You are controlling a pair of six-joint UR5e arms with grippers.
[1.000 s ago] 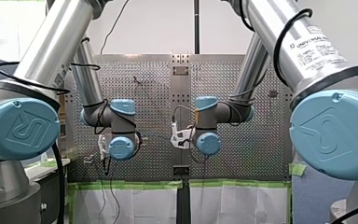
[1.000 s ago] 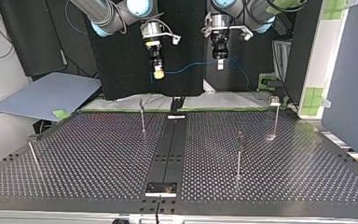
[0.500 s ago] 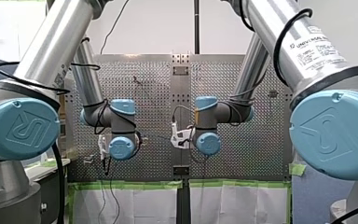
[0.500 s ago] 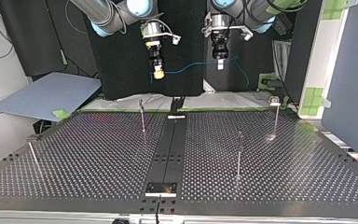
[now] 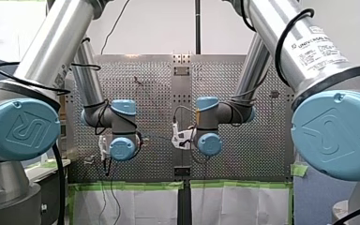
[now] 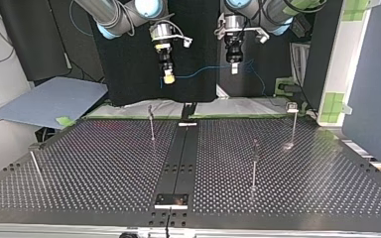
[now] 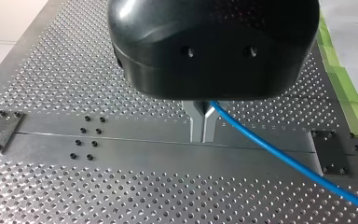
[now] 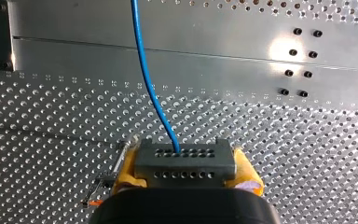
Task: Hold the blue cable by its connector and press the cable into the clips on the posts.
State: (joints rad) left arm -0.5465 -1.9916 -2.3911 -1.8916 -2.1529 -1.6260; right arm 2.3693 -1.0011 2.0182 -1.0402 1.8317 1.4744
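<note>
**Cable aloft, no clip reached yet**

Top view, L to R: my right tool (image 6: 168,78), yellow pads clamped on grey connector (image 8: 185,161). Blue cable (image 6: 198,73) spans to my left tool (image 6: 233,68), metal fingers (image 7: 196,125) pinched shut on it. Both well above tabletop (image 6: 104,173); posts (image 6: 152,125) bare. Step: carry. Next, prob.: lower, align cable over a clip, press.

The clips (image 6: 255,145) on the posts (image 6: 253,171), mid top view, are too small to tell. The cable (image 7: 279,154) runs off the left wrist view's edge; mid front view, our wrists (image 5: 123,148) hide where it is held.
</note>
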